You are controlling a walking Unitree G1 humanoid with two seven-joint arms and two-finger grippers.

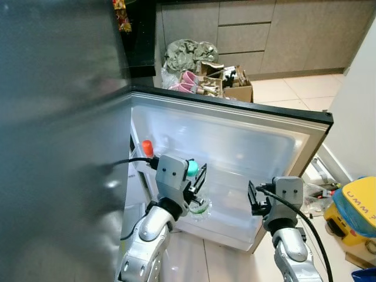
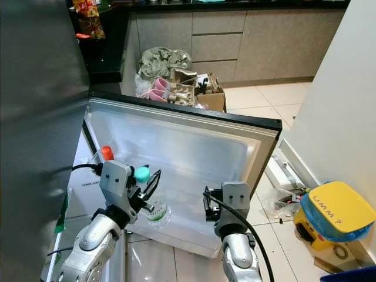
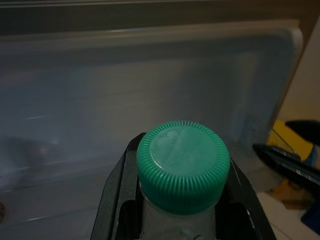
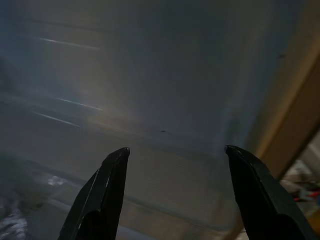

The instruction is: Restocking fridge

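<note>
At frame centre, over the open fridge door's shelf (image 1: 235,226), your left gripper (image 1: 197,185) is clamped on a green-capped clear bottle (image 3: 183,172). Lower it upright into the shelf before releasing. Right gripper (image 4: 175,195), jaws apart, hovers nearby, holding nothing.

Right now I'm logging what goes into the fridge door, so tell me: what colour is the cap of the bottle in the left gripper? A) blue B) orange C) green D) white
C: the left gripper is shut on a clear bottle whose ribbed cap is teal green, seen close between the black fingers in the left wrist view, in front of the open fridge door.
</note>
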